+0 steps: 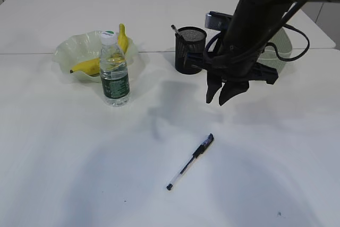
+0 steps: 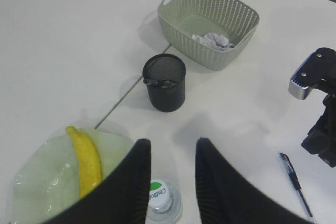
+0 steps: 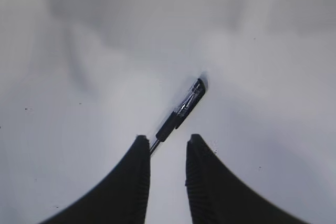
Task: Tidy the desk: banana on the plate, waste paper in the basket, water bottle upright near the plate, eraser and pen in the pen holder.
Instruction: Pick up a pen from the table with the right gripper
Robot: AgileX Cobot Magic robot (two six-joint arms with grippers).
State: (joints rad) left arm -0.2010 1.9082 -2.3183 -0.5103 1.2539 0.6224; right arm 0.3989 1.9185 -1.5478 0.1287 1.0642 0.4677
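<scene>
The right fingers (image 3: 140,171) are standing parted with nothing between them, hanging above the tabletop (image 1: 64,174) and pointing down at the pen (image 3: 178,114), which is lying flat on the white surface — its dark cap end is angling away from the fingertips. In the exterior view the right gripper (image 1: 227,95) is hovering clear of the pen (image 1: 190,161), on the pen holder's side of it.

The left fingers (image 2: 137,177) are also sitting apart and grasping nothing, poised over the white cap of the water bottle (image 2: 160,199).

Taking the pen holder (image 1: 189,49) as the landmark: the black mesh cup is standing upright with something dark poking from its rim. The basket (image 2: 210,24) is sitting just beyond it, with crumpled waste paper (image 2: 212,40) inside. To its other side the plate (image 1: 71,51) is holding the banana (image 1: 101,59) — the water bottle (image 1: 114,70) is standing upright just in front of that plate.
</scene>
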